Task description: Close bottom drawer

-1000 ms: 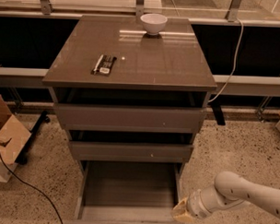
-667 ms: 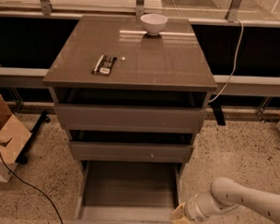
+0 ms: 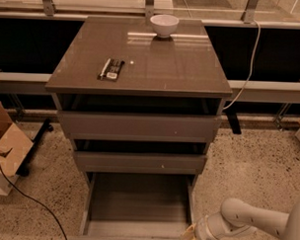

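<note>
The bottom drawer of the grey-brown cabinet is pulled far out, its wide shallow grey tray open and bare; its front edge runs along the bottom of the view. The two drawers above it, top and middle, stand slightly out. My gripper reaches in from the lower right on a white arm. It sits at the drawer's front right corner, right against the side wall.
A white bowl and a small dark remote-like object lie on the cabinet top. A cardboard box and a black cable are on the speckled floor at left. A white cable hangs at right.
My arm and gripper have shifted slightly left and down toward the drawer's front right corner. The drawer has not visibly moved.
</note>
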`<state>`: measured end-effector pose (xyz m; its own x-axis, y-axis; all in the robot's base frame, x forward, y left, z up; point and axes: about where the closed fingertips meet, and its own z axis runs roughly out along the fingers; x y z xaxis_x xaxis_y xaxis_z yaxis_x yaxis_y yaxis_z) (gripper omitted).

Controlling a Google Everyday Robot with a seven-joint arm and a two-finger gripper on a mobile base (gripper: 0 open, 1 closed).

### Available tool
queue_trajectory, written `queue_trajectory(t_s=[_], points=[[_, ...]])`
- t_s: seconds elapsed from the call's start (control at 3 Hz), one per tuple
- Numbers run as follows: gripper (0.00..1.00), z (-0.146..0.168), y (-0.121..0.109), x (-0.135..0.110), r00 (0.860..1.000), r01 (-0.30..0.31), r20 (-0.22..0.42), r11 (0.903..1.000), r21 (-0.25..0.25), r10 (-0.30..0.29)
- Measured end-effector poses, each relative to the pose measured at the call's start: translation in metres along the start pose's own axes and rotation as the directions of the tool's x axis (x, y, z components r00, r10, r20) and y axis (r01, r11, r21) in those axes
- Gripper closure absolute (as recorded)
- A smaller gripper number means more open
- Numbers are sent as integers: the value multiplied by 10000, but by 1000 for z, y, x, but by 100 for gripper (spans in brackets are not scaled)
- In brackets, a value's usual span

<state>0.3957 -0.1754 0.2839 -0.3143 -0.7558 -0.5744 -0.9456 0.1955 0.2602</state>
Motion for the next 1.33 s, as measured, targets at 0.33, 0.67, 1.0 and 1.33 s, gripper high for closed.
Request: queue_trajectory(t_s=[0.33, 0.67, 1.0, 1.33], points=[[100, 21, -2, 20, 9996, -276, -115, 9996, -53, 275], [100, 41, -5, 38, 9982, -591, -64, 9982, -90, 591], [100, 57, -10, 52, 9961, -880, 77, 9960, -123, 881], [100, 70, -23, 53, 9945, -954, 421, 9953, -137, 959]])
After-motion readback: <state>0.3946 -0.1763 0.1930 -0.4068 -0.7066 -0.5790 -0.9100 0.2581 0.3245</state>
